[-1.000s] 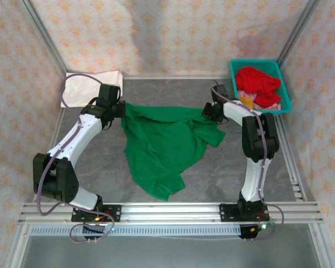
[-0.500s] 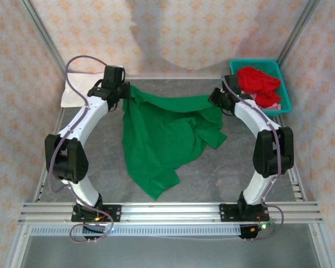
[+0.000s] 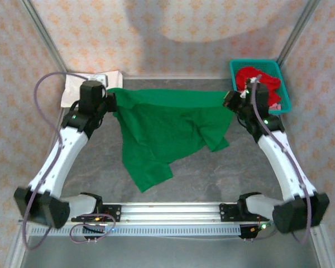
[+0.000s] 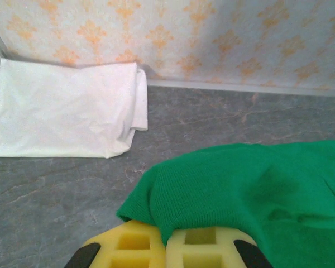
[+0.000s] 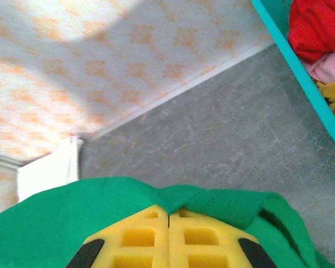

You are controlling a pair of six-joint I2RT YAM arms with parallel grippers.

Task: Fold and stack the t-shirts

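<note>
Grips bright green soft cloth t-shirt (image 3: 167, 125) by its top edge with left hand (image 3: 113, 100) and right hand (image 3: 229, 100), both clenched on cloth. Spreads wider than a moment ago, drawing that edge taut across upper centre, hem trailing on grey worktop (image 3: 212, 167). Looks ready for laying flat; no fold yet.

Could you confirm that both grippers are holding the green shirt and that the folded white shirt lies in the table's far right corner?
Not quite: the top view shows the folded white shirt in the far left corner; the basket sits at the far right. The left gripper and right gripper are indeed both holding the green shirt.
</note>
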